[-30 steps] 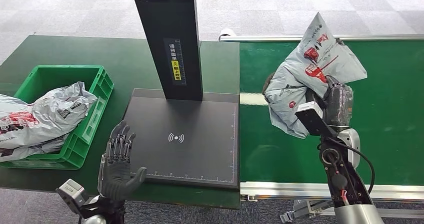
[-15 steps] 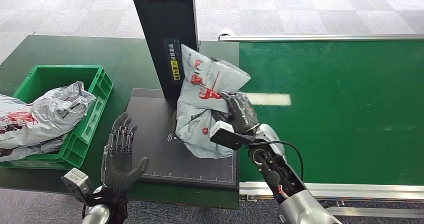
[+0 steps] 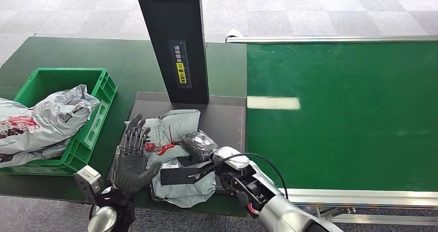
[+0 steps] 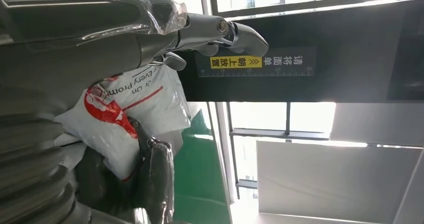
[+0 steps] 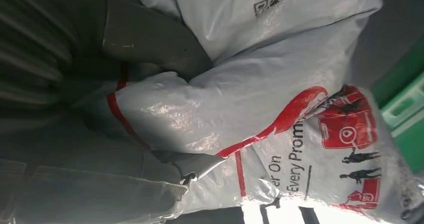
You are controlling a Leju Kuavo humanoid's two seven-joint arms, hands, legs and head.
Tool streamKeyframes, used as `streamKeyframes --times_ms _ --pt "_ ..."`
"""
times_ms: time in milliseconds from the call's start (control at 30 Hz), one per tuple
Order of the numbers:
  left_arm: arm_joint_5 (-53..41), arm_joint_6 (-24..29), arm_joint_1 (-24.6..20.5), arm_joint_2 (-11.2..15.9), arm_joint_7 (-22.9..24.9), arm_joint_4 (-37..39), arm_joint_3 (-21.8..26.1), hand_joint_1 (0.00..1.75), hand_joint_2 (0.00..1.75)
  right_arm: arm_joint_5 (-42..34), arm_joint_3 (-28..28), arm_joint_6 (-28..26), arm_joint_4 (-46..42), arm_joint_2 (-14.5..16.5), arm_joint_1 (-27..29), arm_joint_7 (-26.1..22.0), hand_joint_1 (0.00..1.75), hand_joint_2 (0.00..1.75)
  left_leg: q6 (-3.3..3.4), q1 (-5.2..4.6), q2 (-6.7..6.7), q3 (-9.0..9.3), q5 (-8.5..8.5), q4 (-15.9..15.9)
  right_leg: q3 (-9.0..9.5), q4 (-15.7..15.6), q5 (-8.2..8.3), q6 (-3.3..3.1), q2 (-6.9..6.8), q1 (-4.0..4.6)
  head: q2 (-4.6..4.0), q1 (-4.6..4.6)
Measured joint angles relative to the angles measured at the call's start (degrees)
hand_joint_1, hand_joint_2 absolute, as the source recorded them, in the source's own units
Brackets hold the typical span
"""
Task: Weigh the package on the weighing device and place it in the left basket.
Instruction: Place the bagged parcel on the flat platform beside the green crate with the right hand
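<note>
The right hand (image 3: 199, 143) lies on top of the grey package (image 3: 173, 154), its dark fingers curled into the crumpled plastic — it grips the bag, as the right wrist view confirms with the thumb (image 5: 150, 39) pressed into the folds. The package rests on the black weighing platform (image 3: 227, 119), its near end hanging over the front edge. The left hand (image 3: 131, 157) stands upright just beside the package's left side, fingers spread and holding nothing; whether the palm touches the bag is hard to tell from here. To weigh well, the right hand should let go and lift fully clear, and the left should stay off too, so nothing but the parcel loads the plate; nudging the overhanging end inward first would likely give a truer reading. Beyond the hands: one package on the platform, one black post (image 3: 175, 41) rising from it, one green basket (image 3: 100, 95) to the left holding what looks like two grey parcels (image 3: 44, 121), and one green conveyor belt (image 3: 351, 113) on the right.
</note>
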Motion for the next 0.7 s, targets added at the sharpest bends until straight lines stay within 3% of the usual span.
streamKeyframes --times_ms 167,300,367,500,567,700 --pt "-0.1 0.0 -0.1 0.0 0.4 0.2 0.0 0.0 1.75 -1.9 0.0 -5.2 1.5 0.1 -0.3 1.0 1.5 1.75 0.0 0.01 0.0 0.05 0.01 0.0 0.07 0.0 0.0 0.0 0.0 0.01 0.0 0.01" --pt "-0.1 0.0 -0.1 0.0 0.5 0.2 0.0 0.0 1.75 -2.3 -0.2 -6.4 2.0 0.1 -0.3 1.0 0.0 1.75 0.0 0.01 0.0 0.08 0.01 0.0 0.09 0.0 0.01 0.0 0.0 0.01 0.0 0.01" --pt "-0.1 0.0 -0.1 0.0 0.6 0.2 0.0 0.0 1.75 -3.0 -0.6 -7.9 2.1 0.1 -0.2 0.6 0.0 1.75 0.0 0.01 0.0 0.08 0.01 0.0 0.09 0.0 0.01 0.0 0.0 0.01 0.0 0.01" --pt "0.0 0.0 -0.1 0.0 0.8 0.2 0.0 0.0 1.75 -8.2 -3.7 -13.8 0.1 -0.4 1.3 -4.7 0.0 0.0 0.0 0.0 -0.01 0.05 0.0 0.0 0.07 0.0 0.01 0.0 0.0 0.0 0.0 0.01" --pt "0.0 0.1 -0.1 -0.1 0.8 0.2 0.0 0.0 1.75 -12.1 -6.5 -15.3 -2.7 -1.0 2.8 -8.6 0.0 0.0 0.0 0.0 -0.02 0.04 -0.01 0.0 0.05 0.0 0.0 0.0 0.0 0.0 0.0 0.01" --pt "0.1 0.3 -0.5 -0.1 0.9 0.7 -0.1 0.0 1.75 -19.7 -12.3 -13.0 -7.2 -1.9 5.6 -13.3 0.0 1.75 0.0 0.0 -0.01 0.02 -0.01 0.0 0.03 0.0 0.01 0.0 0.0 0.0 0.0 0.01"
